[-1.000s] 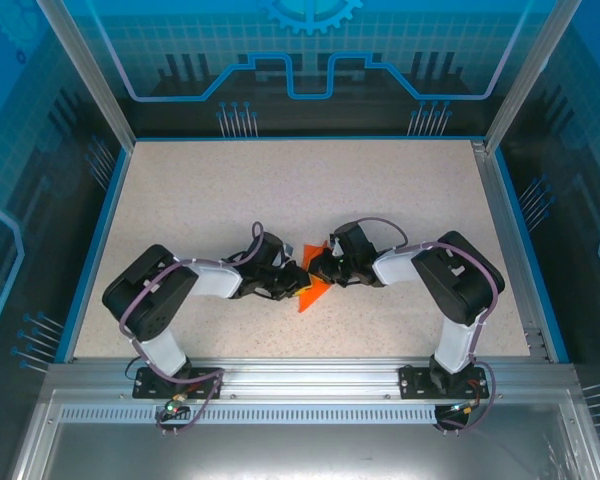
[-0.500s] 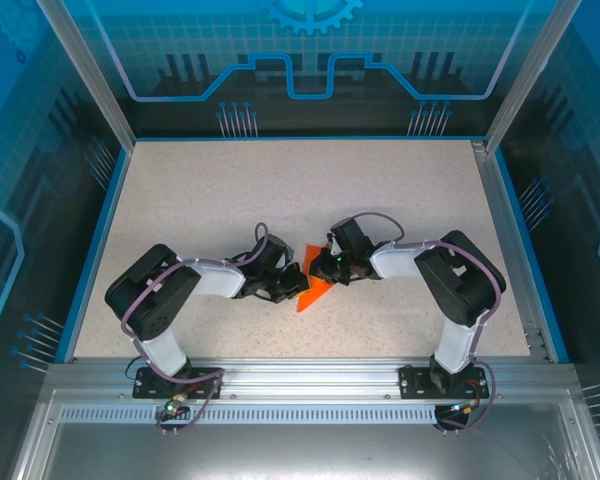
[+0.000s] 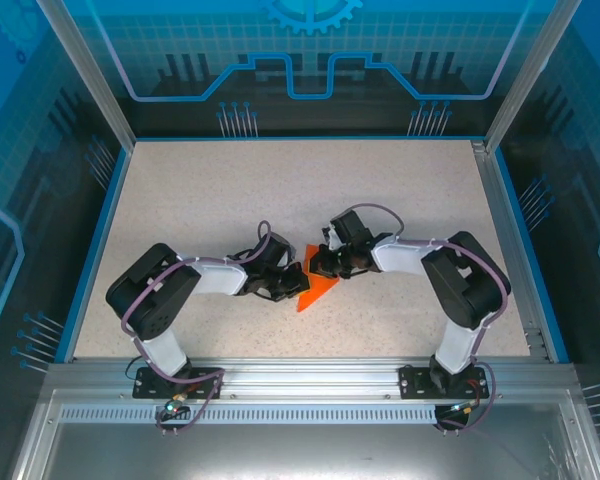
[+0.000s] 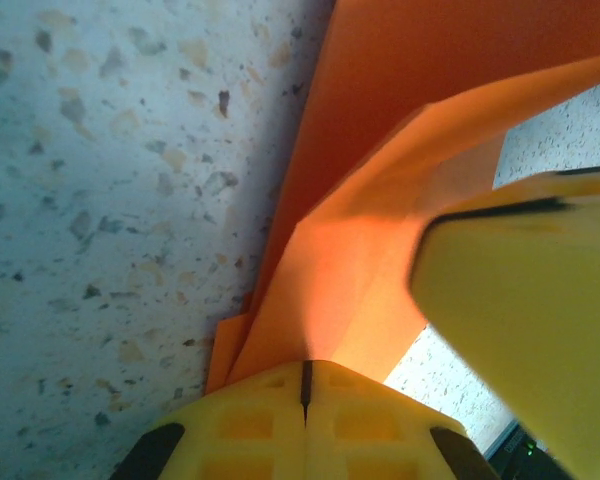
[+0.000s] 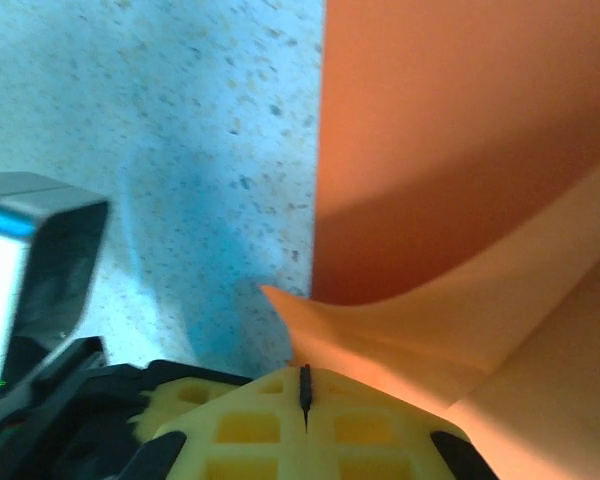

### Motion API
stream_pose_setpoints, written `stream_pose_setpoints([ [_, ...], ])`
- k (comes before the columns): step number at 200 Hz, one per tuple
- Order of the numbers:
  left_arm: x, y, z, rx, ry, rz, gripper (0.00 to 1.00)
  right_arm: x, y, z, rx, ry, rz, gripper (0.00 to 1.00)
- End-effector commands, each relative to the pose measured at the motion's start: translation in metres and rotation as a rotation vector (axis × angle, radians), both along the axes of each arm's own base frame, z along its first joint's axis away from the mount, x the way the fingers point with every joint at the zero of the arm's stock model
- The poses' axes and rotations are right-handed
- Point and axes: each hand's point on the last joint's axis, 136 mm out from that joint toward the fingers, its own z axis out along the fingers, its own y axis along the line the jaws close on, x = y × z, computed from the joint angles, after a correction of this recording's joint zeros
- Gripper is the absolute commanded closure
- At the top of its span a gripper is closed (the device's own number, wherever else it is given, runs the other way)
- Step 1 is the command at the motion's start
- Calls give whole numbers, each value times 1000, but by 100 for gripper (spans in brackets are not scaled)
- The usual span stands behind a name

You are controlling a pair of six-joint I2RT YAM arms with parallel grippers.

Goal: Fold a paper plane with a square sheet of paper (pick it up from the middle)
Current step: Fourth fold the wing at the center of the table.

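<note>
1. The orange sheet of paper (image 3: pixel 318 291), partly folded into a pointed shape, is found on the speckled table (image 3: pixel 280 190), a little nearer the near edge than the far one and about midway between the left and right edges.
2. The left pincer (image 3: pixel 293 283) is laid low against the paper's left side. In the left wrist view its yellow fingers (image 4: pixel 250 420) are pressed together, and the folded layers of the sheet are pinched at their seam.
3. The right pincer (image 3: pixel 322 266) is set at the paper's far right part. In the right wrist view its fingers (image 5: pixel 230 425) are likewise pressed together on a curled flap of the sheet.
4. The two pincers are placed just beside each other, so that much of the sheet is hidden beneath them from above. Only its near point, its far tip and a strip between the pincers are left uncovered.
5. In the left wrist view a blurred yellow finger (image 4: pixel 520 320) is seen over the paper's right edge.
6. In the right wrist view the dark body of the left arm (image 5: pixel 40 270) is seen just beside the paper.
7. The table is bordered by a blue rim (image 3: pixel 98 235) and enclosed by metal posts (image 3: pixel 85 70) and blue panels (image 3: pixel 310 45). All are well apart from the paper.
</note>
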Motion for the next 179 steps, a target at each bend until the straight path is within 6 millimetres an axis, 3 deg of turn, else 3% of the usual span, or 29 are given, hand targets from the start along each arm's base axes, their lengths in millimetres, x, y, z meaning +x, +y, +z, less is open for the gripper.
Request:
stream_pose_setpoints([
  [1, -46, 43, -57, 234, 191, -1, 97, -2, -4, -23, -34, 32, 1, 99],
  [38, -47, 44, -57, 237, 190, -9, 97, 8, -27, -38, -90, 26, -53, 99],
  [137, -65, 64, -76, 313, 228, -19, 98, 82, -85, -31, -49, -5, -245, 97],
  [179, -68, 66, -77, 317, 227, -27, 98, 101, -110, -32, -78, 4, -296, 96],
])
